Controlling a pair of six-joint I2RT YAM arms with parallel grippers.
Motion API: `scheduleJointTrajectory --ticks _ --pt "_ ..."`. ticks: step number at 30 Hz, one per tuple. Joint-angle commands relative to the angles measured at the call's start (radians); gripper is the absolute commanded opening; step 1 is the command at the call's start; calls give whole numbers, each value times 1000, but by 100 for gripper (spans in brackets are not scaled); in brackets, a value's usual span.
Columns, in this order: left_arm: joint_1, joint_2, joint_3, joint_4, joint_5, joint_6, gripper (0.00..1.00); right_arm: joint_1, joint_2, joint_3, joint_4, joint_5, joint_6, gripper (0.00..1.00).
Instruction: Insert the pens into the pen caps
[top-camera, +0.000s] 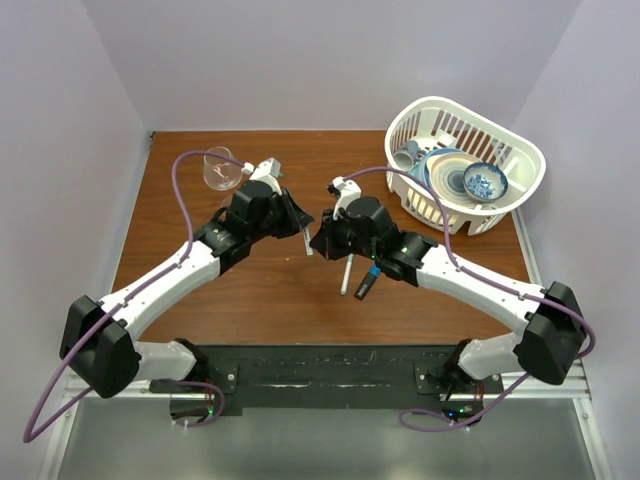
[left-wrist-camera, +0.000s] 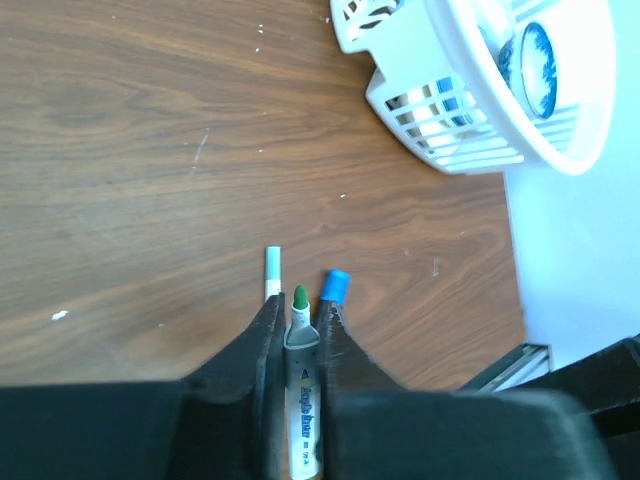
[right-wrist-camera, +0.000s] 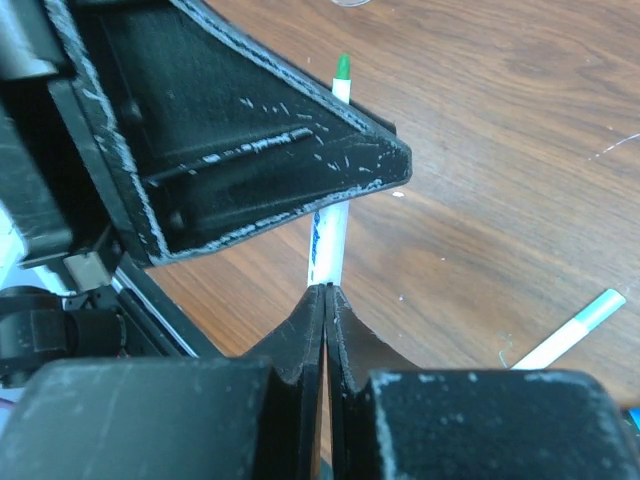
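Note:
My left gripper (top-camera: 303, 228) (left-wrist-camera: 298, 306) is shut on a thin white pen (left-wrist-camera: 301, 375) whose bare green tip sticks out past the fingertips. The pen hangs well above the table (top-camera: 307, 244). My right gripper (top-camera: 322, 238) (right-wrist-camera: 327, 291) is shut, its jaws pressed together right by that pen's shaft (right-wrist-camera: 328, 240), and I see nothing between them. One left finger (right-wrist-camera: 250, 150) fills the right wrist view. A second white pen (top-camera: 346, 275) (left-wrist-camera: 273, 272) (right-wrist-camera: 575, 330) with a pale green end lies on the table. Next to it lies the black marker (top-camera: 366, 285) with the blue cap (left-wrist-camera: 335, 285) on it. No loose green cap shows.
A white dish rack (top-camera: 520, 150) (left-wrist-camera: 400, 95) with bowls and plates stands at the back right. A clear glass (top-camera: 220, 168) stands at the back left. The table's right edge (left-wrist-camera: 515, 330) is well away from the pens.

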Motion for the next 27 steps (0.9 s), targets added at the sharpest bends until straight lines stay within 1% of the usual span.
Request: scheduleJointTrajectory --ticks 1,2,5,6,9,12,15,18,19,20,21,22,23,24,25,26,27 --pt "5 -17 26 56 77 12 0 6 9 3 41 -36 16 4" --pt "5 -20 26 52 90 12 0 7 10 1 39 -38 19 13" --pt "5 -34 17 62 110 15 0 7 2 -2 30 -44 24 24" --pt "6 -48 8 67 112 13 0 7 1 -2 30 -50 26 30" --pt "5 -74 -15 107 133 12 0 7 2 -5 47 -84 36 38" --pt "5 -85 -23 142 159 8 0 7 13 1 48 -101 41 40" --pt "6 -89 -20 151 172 19 0 7 7 -17 62 -98 56 35" --pt "6 -94 -20 150 173 31 0 7 -14 -42 80 -87 71 19" --pt "6 -92 -21 151 175 36 0 7 -21 -48 93 -82 75 6" --pt "8 -94 -23 151 178 36 0 7 -30 -53 99 -82 75 1" --pt "6 -94 -21 151 173 38 1 6 -34 -62 106 -82 75 0" --pt "6 -94 -21 145 167 42 10 7 -37 -65 113 -79 73 0" --pt "6 -97 -18 139 141 48 35 7 -45 -66 111 -67 76 0" --pt "6 -95 -6 127 121 56 46 7 -50 -66 106 -55 78 0" --pt "9 -91 6 90 100 77 53 7 -54 -66 88 -41 78 0" --pt "11 -80 21 67 59 94 65 6 -59 -65 76 -24 79 0" --pt "15 -68 61 47 45 114 68 7 -71 -65 67 5 78 0"
